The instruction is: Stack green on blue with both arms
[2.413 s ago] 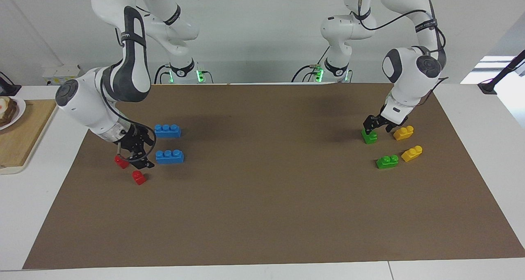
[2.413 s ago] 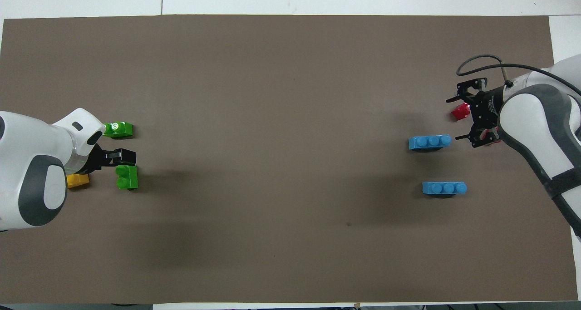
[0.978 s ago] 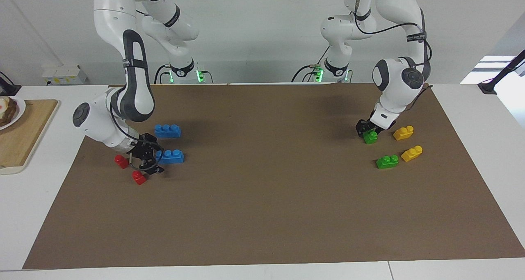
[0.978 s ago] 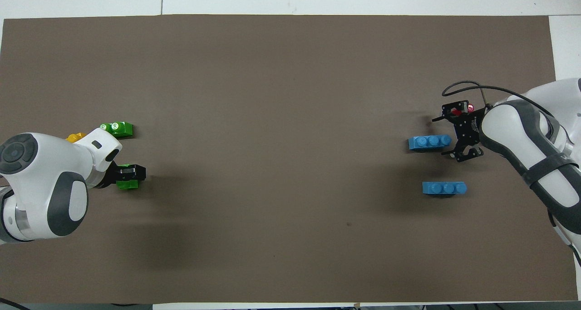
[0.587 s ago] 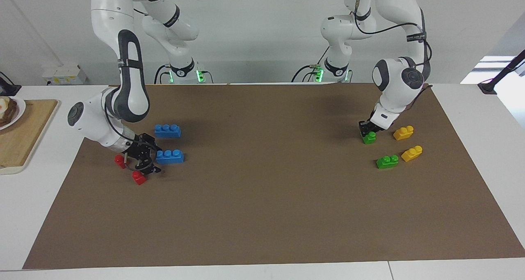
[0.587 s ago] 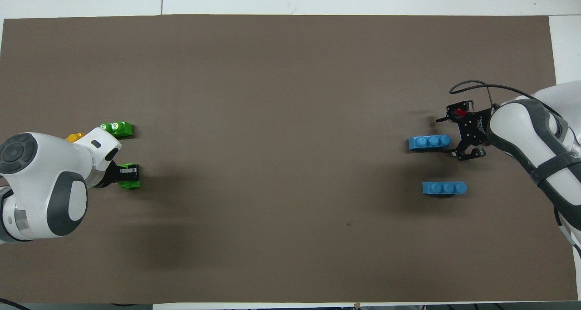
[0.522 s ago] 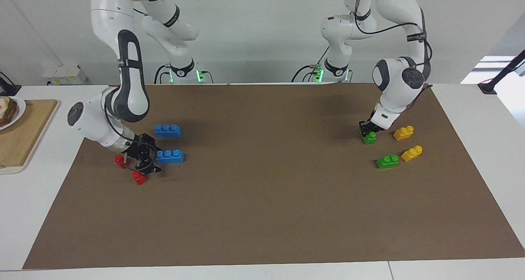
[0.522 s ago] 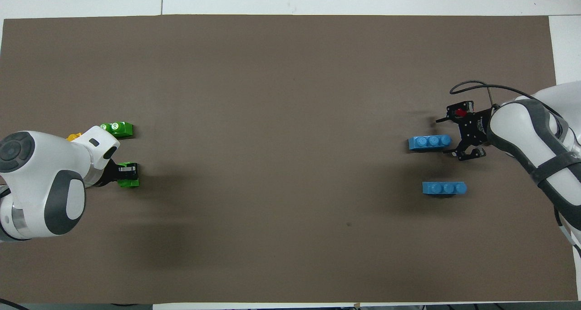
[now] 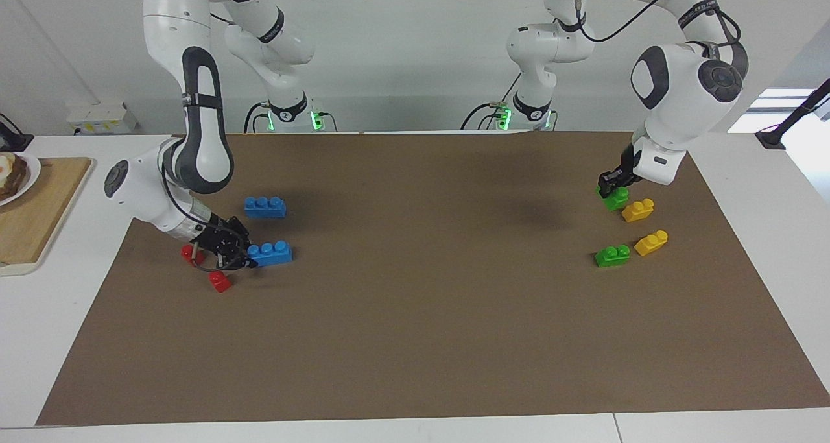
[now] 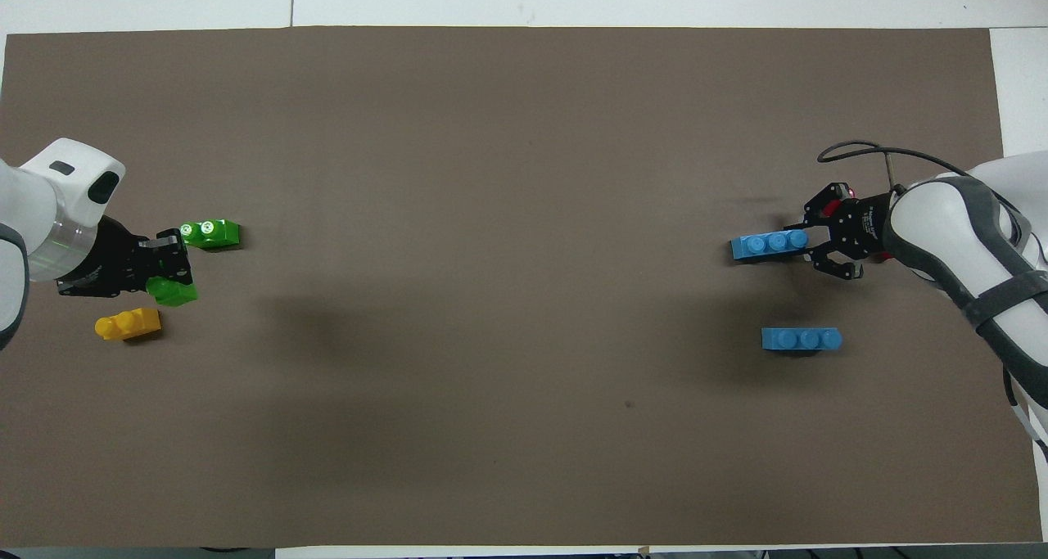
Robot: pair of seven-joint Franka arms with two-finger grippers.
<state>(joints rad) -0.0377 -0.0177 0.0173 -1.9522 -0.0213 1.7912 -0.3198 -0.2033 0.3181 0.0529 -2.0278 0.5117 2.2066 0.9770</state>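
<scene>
The left gripper (image 9: 613, 189) is closed on a small green plastic two-stud brick (image 9: 615, 198), held up over the brown mat (image 9: 415, 339). The right gripper (image 9: 241, 255) pinches one end of a long blue plastic three-stud brick (image 9: 271, 253), down on the mat.

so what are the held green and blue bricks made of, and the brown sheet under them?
Green brick in the left gripper: looks like moulded plastic, glossy, saturated colour, round studs.
Blue brick in the right gripper: the same look, probably plastic, with three studs.
Brown sheet: matte, flat, no shine; probably paper or card, cannot tell which.
</scene>
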